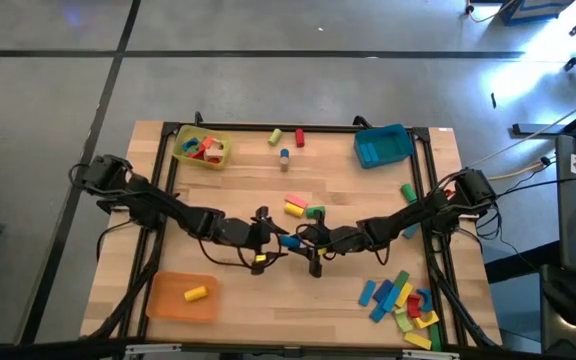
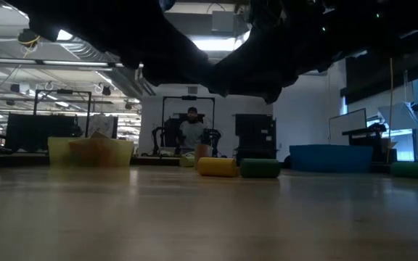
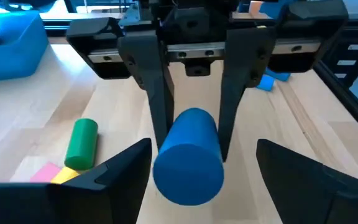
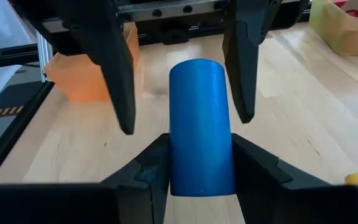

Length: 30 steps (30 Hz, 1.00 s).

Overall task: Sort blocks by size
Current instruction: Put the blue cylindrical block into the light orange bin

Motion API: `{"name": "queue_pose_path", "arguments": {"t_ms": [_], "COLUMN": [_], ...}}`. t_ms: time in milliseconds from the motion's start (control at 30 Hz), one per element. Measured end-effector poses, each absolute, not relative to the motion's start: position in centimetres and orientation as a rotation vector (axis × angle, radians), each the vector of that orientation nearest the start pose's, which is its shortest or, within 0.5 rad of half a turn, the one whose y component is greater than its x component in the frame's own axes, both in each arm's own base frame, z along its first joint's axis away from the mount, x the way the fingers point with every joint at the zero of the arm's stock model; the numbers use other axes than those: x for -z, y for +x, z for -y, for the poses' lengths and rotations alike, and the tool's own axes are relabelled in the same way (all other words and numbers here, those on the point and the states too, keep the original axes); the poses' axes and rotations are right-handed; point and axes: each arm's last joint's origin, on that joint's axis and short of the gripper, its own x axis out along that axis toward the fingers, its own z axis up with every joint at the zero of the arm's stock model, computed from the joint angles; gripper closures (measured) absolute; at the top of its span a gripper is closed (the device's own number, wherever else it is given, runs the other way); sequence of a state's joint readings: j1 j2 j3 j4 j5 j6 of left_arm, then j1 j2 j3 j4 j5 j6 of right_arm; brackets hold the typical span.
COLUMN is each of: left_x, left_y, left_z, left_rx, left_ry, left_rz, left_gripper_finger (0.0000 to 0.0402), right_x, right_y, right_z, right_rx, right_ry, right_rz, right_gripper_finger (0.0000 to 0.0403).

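Observation:
A blue cylinder block (image 1: pixel 290 241) hangs level over the middle of the table, held by my right gripper (image 4: pixel 201 177). My left gripper (image 3: pixel 204 152) faces it from the table's left and is open. Its fingers (image 4: pixel 120 93) stand on either side of the cylinder's free end (image 3: pixel 188 171), with a gap on each side. Loose pink, yellow and green blocks (image 1: pixel 303 208) lie on the table just beyond the grippers. A pile of blocks (image 1: pixel 403 300) lies at the near right. My right gripper pinches the blue cylinder's round sides (image 4: pixel 179 177) between its two fingers, at the end toward the table's right. The fingers come about level from the right and lie along the cylinder. The cylinder is lifted clear of the table and sticks out toward my left gripper.
A yellow tray (image 1: pixel 202 148) with blocks stands at the far left. A blue tray (image 1: pixel 382 146) stands at the far right. An orange tray (image 1: pixel 180 297) with a yellow cylinder stands at the near left. Small cylinders (image 1: pixel 286 140) lie near the far edge. A person sits beyond the table (image 2: pixel 191 127).

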State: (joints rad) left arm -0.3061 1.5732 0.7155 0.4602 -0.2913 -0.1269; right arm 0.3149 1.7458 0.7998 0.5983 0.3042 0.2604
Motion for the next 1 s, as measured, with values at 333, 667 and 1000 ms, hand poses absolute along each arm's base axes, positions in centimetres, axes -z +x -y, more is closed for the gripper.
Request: {"name": "queue_pose_path", "arguments": {"t_ms": [333,667,1000], "left_x": [-18.5,-18.6,-21.0], "left_y": [30.3,30.3,28.0], "left_z": [8.4,8.5,9.0], "left_rx": [-0.015,-0.009,0.029], "left_ry": [-0.004,0.012,0.051], "left_rz": [-0.373,-0.371,-0.415], "left_gripper_finger": [0.0251,0.0285,0.0285], "right_x": [-16.8,-17.0,-18.1], "right_y": [33.3,33.4,32.9], "right_z": [-10.0,-10.0,-10.4], "right_rx": [0.028,0.018,-0.164], "right_ry": [0.147,0.159,0.246], "right_rz": [-0.325,-0.306,-0.346], "right_gripper_finger": [0.0259,0.0236,0.0145]}}
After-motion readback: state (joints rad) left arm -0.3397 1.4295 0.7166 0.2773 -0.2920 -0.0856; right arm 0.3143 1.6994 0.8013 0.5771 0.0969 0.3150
